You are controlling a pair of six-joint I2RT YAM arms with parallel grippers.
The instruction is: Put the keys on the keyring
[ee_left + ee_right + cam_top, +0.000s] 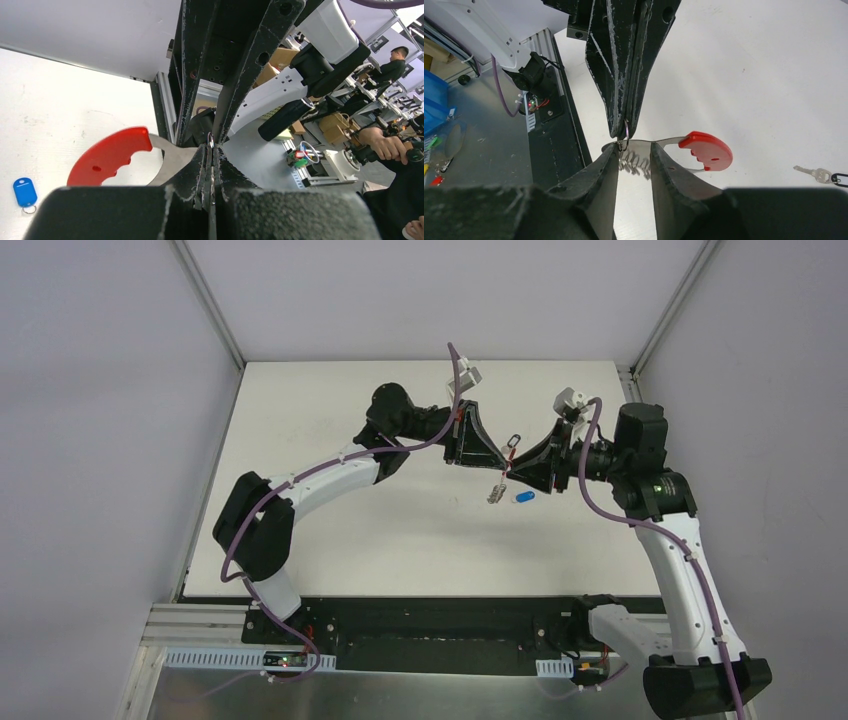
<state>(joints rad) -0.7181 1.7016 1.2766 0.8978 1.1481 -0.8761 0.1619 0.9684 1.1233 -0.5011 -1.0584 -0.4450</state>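
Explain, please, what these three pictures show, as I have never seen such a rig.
Two robot arms stand at the near edge of a table. One picture looks down from above; the other two come from a camera on each wrist, each seeing its own hand up close. The hands meet above the table: the right hand is still open, closing on the keyring, and the left hand is shut on that small ring. A blue key tag and a silver key lie on the table.
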